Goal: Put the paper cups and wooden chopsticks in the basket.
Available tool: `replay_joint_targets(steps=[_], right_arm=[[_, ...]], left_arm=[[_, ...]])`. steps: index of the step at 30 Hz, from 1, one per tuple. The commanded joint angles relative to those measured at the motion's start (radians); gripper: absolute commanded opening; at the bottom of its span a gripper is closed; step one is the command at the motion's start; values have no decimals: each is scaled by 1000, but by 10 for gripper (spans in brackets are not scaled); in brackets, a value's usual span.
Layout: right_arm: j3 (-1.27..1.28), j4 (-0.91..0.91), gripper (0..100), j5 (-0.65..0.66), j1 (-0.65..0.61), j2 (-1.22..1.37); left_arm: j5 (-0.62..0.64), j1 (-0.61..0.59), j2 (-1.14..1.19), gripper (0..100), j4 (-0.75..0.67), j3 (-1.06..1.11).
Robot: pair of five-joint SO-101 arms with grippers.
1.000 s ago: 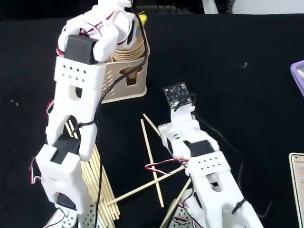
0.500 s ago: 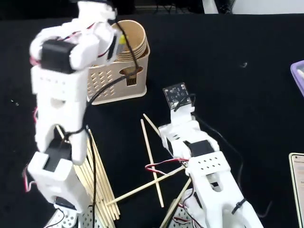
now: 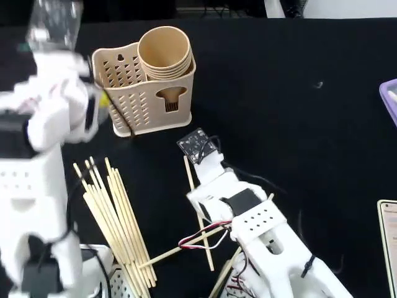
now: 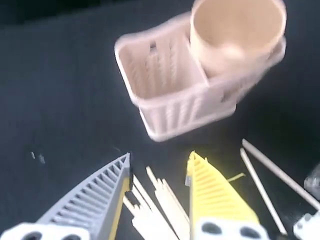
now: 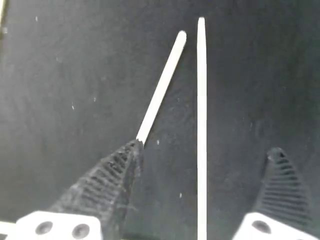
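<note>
A stack of paper cups (image 3: 164, 53) stands in one compartment of the beige basket (image 3: 146, 102); the cups (image 4: 235, 35) and the basket (image 4: 165, 100) also appear ahead in the left wrist view. A bundle of wooden chopsticks (image 3: 115, 217) lies on the black table in front of the basket. My left gripper (image 4: 160, 155) is open above the bundle's ends (image 4: 155, 210), holding nothing. My right gripper (image 5: 204, 147) is open low over two loose chopsticks: one chopstick (image 5: 201, 100) lies between its fingers, the other chopstick (image 5: 160, 90) runs under one fingertip.
More loose chopsticks (image 3: 195, 205) lie crossed beside the right arm (image 3: 248, 217). The left arm (image 3: 37, 155) stands tall at the table's left. A purple container edge (image 3: 389, 96) and a card (image 3: 388, 230) sit at the right border.
The left arm has pulled back from over the basket, leftward and toward the front, uncovering the basket and cups. The right arm has shifted left over the loose chopsticks.
</note>
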Motion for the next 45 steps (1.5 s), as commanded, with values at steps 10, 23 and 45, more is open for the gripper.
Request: replay_joint_targets(steps=[10, 23, 45], right_arm=[[-165, -123, 361, 2, -77, 374], [-323, -48, 204, 8, -75, 619], [-325, -51, 11, 84, -78, 621]], left_arm=[[-14, -16, -456, 188, -374, 909], [-5, -237, -465, 188, -624, 1173], [87, -317, -465, 188, -813, 1368]])
